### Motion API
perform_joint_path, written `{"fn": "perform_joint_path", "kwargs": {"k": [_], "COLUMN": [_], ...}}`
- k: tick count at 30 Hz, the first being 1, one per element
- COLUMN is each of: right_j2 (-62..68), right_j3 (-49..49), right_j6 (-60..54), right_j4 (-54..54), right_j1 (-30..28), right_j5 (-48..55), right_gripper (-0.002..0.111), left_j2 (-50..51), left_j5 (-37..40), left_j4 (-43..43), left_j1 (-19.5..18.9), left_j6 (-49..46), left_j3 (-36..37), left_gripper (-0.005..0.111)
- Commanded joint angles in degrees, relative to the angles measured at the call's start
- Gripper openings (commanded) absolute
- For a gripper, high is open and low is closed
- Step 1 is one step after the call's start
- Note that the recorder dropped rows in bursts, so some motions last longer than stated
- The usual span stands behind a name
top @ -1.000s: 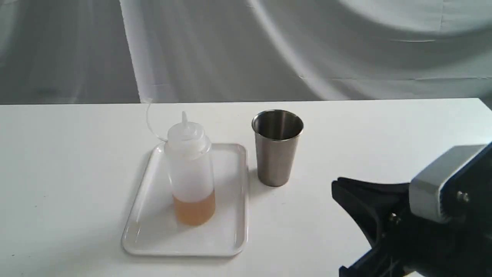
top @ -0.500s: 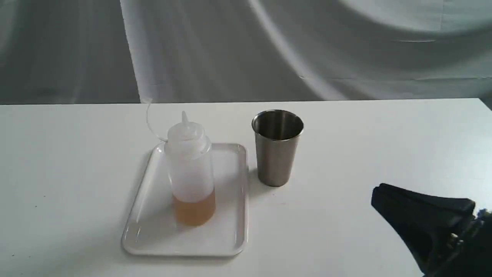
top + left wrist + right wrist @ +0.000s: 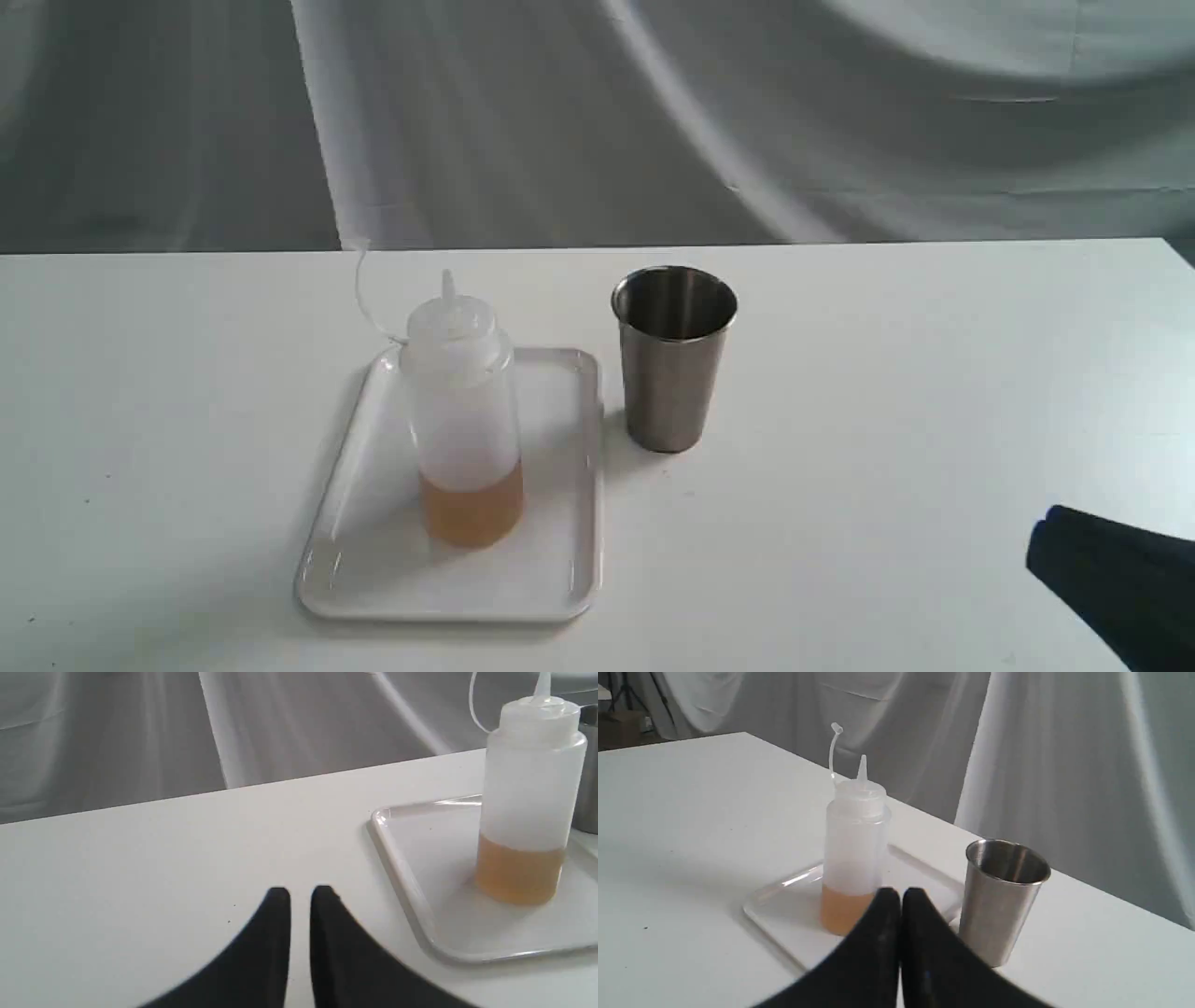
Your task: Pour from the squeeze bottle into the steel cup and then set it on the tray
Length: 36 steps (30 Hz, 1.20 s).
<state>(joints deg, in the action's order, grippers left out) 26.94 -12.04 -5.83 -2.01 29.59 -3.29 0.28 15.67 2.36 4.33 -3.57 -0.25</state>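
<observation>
The squeeze bottle stands upright on the white tray, amber liquid in its lower part, its cap strap curling up behind it. The steel cup stands on the table just right of the tray, apart from the bottle. My right gripper shows only as a black tip at the lower right, far from the cup; in the right wrist view it is shut with nothing in it. My left gripper hangs over bare table beside the tray, fingers nearly together, holding nothing. It is out of the exterior view.
A white table carries everything, with a grey draped cloth behind its far edge. Bare tabletop lies to the left of the tray and to the right of the cup.
My right gripper has drawn back toward the lower right corner, leaving mostly out of the exterior view. Bottle, cup and tray have not moved.
</observation>
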Motion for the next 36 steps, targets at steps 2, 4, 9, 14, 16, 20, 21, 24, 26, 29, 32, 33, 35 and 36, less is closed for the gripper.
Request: {"fn": "perform_joint_path", "kwargs": {"k": [2,4,9,14,16,20,21,24,26,29,32,33,35,36], "right_j2": [-4.92,-6.8,-11.24,-15.52,-17.95,-21.96,-22.61,-24.36,-25.86,-26.94,-26.94,-26.94,-26.94,-26.94], "right_j3": [3.13,5.91,12.04,12.04,12.04,12.04,12.04,12.04,12.04,12.04,12.04,12.04,12.04,12.04], "right_j6": [0.27,0.27,0.27,-0.24,-0.24,-0.24,-0.24,-0.24,-0.24,0.01,0.01,0.01,0.01,0.01], "right_j4": [-1.92,-1.68,-1.27,-1.15,-1.61,-1.92,-1.92,-1.92,-1.92,-1.92,-3.19,-3.18,-3.18,-3.18], "right_j1": [-0.43,-0.43,-0.43,-0.43,-0.43,-0.43,-0.43,-0.43,-0.43,-0.43,-0.97,-1.1,-1.89,-2.74], "right_j5": [1.18,-0.89,-7.88,-9.2,-8.78,-6.81,-6.14,-3.44,-1.11,1.47,2.7,2.68,3.29,3.29], "right_gripper": [0.0,0.0,0.0,0.0,0.0,0.0,0.0,0.0,0.0,0.0,0.0,0.0,0.0,0.0], "left_j2": [-0.28,-0.28,-0.28,-0.28,-0.28,-0.28,-0.28,-0.28,-0.28,-0.28,-0.28,-0.28,-0.28,-0.28], "left_j5": [-0.45,-0.45,-0.45,-0.45,-0.45,-0.45,-0.45,-0.45,-0.45,-0.45,-0.45,-0.45,-0.45,-0.45], "left_j4": [-0.02,-0.02,-0.02,-0.02,-0.02,-0.02,-0.02,-0.02,-0.02,-0.02,-0.02,-0.02,-0.02,-0.02], "left_j1": [0.34,0.34,0.34,0.34,0.34,0.34,0.34,0.34,0.34,0.34,0.34,0.34,0.34,0.34], "left_j6": [0.09,0.09,0.09,0.09,0.09,0.09,0.09,0.09,0.09,0.09,0.09,0.09,0.09,0.09], "left_j3": [0.25,0.25,0.25,0.25,0.25,0.25,0.25,0.25,0.25,0.25,0.25,0.25,0.25,0.25], "left_gripper": [0.008,0.008,0.008,0.008,0.008,0.008,0.008,0.008,0.008,0.008,0.008,0.008,0.008,0.008]}}
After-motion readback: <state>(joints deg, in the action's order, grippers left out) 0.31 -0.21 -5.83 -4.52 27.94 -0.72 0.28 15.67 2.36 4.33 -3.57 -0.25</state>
